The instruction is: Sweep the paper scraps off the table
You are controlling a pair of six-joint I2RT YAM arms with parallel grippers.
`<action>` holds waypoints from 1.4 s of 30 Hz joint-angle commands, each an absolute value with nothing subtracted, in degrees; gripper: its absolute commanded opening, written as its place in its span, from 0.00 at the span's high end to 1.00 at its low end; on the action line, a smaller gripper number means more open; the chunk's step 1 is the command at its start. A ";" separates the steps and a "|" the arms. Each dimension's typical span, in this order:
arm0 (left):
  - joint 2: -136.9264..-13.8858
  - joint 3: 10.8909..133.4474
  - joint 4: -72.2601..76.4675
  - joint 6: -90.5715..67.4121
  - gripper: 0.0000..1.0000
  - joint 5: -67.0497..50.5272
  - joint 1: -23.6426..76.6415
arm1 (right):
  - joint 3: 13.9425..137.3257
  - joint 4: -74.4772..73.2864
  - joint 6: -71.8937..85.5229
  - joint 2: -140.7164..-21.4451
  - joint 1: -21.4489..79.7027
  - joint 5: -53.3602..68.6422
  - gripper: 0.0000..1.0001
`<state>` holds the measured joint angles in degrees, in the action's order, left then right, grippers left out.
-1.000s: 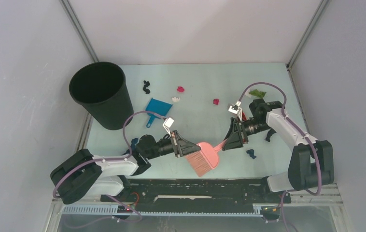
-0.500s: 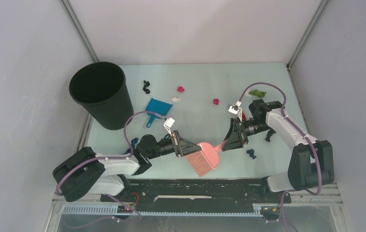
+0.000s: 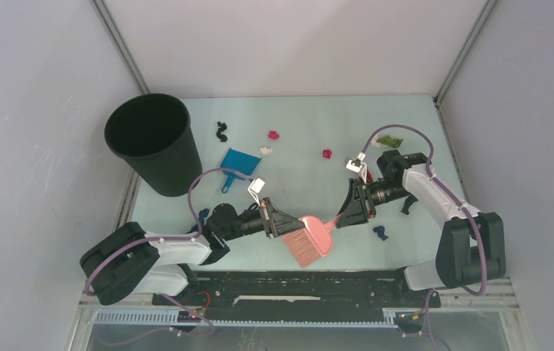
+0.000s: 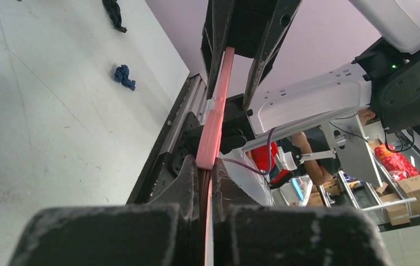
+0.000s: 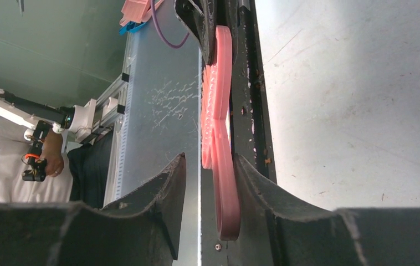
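The left tool [image 3: 284, 223] was clamped on the head of the pink brush [image 3: 310, 240]. The brush's long axis ran across the lower middle of the frame, with the handle toward the right tool [image 3: 343, 216]. That tool's jaws straddled the handle, with a gap on one side. Most paper scraps [image 3: 327, 153] lay on the worktop [image 3: 310, 121] above the brush. The dark blue scrap [image 3: 381, 234] lay nearest, at lower right.

Small crumpled scraps [image 3: 273, 134] lie scattered on the mint table [image 3: 310, 117]: black, pink and white just right of the bin [image 3: 150, 142]; red, green and blue farther right.
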<state>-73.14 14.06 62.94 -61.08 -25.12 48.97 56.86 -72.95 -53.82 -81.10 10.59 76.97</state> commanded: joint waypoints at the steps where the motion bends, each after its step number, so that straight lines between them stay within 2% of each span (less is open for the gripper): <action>1: -73.47 16.38 66.17 -61.68 1.00 -25.84 49.15 | 59.06 -72.90 -53.65 -80.33 10.42 78.61 0.55; 8: -74.47 16.76 67.25 -62.55 1.00 -26.94 49.15 | 59.00 -72.66 -53.29 -80.34 10.31 78.58 0.57; 15: -75.22 16.43 68.44 -63.09 1.00 -26.59 49.14 | 59.06 -72.60 -53.35 -80.51 10.33 78.44 0.68; 19: -75.06 16.26 68.58 -62.97 1.00 -26.29 49.13 | 59.08 -72.63 -53.35 -80.68 10.40 78.18 0.70; 22: -75.06 16.27 68.48 -62.83 1.00 -26.06 49.15 | 59.08 -72.48 -53.44 -80.73 10.46 78.01 0.82; 23: -74.92 16.21 68.25 -62.57 0.93 -25.88 49.18 | 59.10 -72.37 -53.44 -80.77 10.46 77.84 0.89; 25: -74.13 16.92 65.57 -61.90 0.64 -26.16 49.18 | 59.02 -72.20 -53.12 -80.77 10.37 77.48 1.00; 26: -73.17 17.63 62.67 -61.23 0.53 -26.43 49.20 | 59.06 -71.98 -52.94 -80.63 10.04 77.29 1.00; 28: -69.66 19.93 52.26 -57.69 0.40 -26.97 49.17 | 59.11 -71.48 -52.20 -80.32 8.99 77.26 1.00; 31: -59.74 27.11 20.86 -44.52 0.32 -19.20 49.54 | 59.00 -69.32 -49.45 -79.46 6.26 76.00 1.00; 35: -52.30 40.33 -16.82 -30.28 0.21 5.67 50.37 | 57.84 -58.99 -37.74 -77.38 1.56 67.29 1.00; 39: -53.40 48.71 -34.72 -22.49 0.17 24.48 50.33 | 54.71 -50.79 -30.07 -73.49 0.62 58.50 1.00; 41: -56.30 50.31 -39.63 -19.47 0.13 28.53 48.70 | 54.41 -48.07 -27.06 -72.69 0.75 56.19 1.00; 42: -58.51 51.14 -41.93 -18.60 0.13 26.78 43.97 | 54.37 -46.53 -24.77 -72.22 0.72 54.33 1.00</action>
